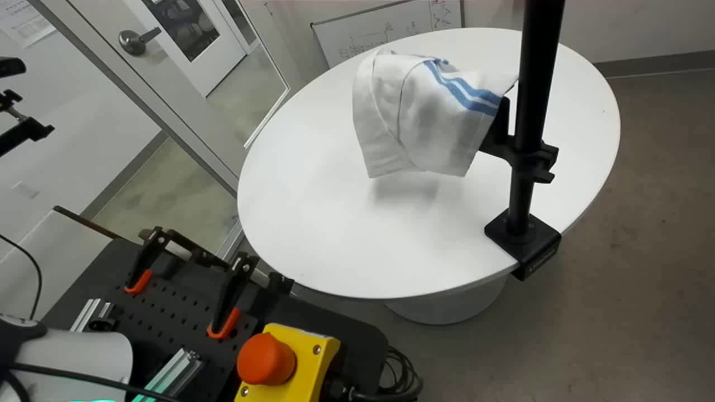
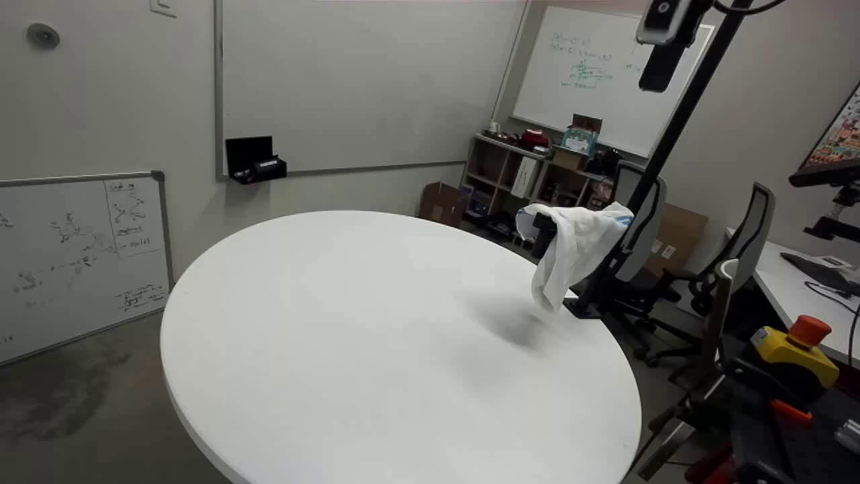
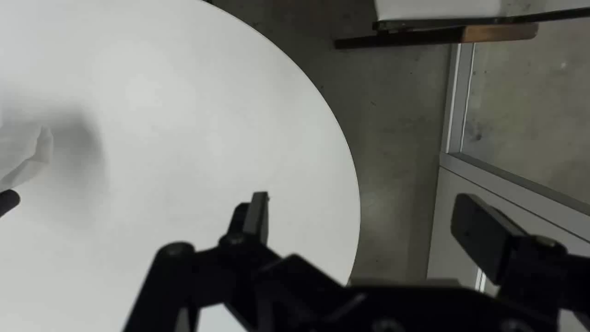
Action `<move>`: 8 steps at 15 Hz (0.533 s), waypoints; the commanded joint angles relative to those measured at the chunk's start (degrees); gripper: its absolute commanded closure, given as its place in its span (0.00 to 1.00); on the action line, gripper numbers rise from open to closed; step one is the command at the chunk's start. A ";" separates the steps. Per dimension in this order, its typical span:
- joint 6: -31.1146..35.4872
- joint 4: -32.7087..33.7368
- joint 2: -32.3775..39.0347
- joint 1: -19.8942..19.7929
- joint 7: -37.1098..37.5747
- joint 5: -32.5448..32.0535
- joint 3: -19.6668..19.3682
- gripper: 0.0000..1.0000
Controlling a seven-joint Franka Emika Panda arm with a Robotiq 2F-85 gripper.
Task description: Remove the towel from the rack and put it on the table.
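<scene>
The white towel (image 1: 413,120) with blue stripes hangs draped over a black rack (image 1: 499,134). The rack is an arm on a black pole (image 1: 528,111) clamped to the table edge. The towel (image 2: 578,242) and the rack's end (image 2: 543,235) also show in an exterior view. The towel hangs above the round white table (image 1: 313,223) and casts a shadow on it. In the wrist view, a towel corner (image 3: 27,152) and a black tip (image 3: 8,201) show at the left edge. My gripper (image 3: 366,219) is open and empty, over the table's rim. Only one exterior view shows it.
The pole's clamp base (image 1: 522,240) sits on the table's edge. A black cart (image 1: 173,307) with clamps and a yellow box with a red emergency button (image 1: 287,357) stands beside the table. A glass door (image 1: 184,100) and several chairs (image 2: 732,255) stand around.
</scene>
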 commanded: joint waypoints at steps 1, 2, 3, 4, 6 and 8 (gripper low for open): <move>-0.12 0.13 0.00 -0.25 -0.06 0.05 0.21 0.00; -0.13 0.15 -0.20 0.29 -0.35 0.46 0.57 0.00; -0.13 0.12 0.00 -0.21 -0.11 0.05 0.28 0.00; -0.12 0.12 0.00 -0.16 -0.10 0.04 0.38 0.00; -0.12 0.12 0.00 -0.09 -0.09 0.03 0.62 0.00; -0.12 0.12 -0.01 -0.08 -0.09 0.02 0.68 0.00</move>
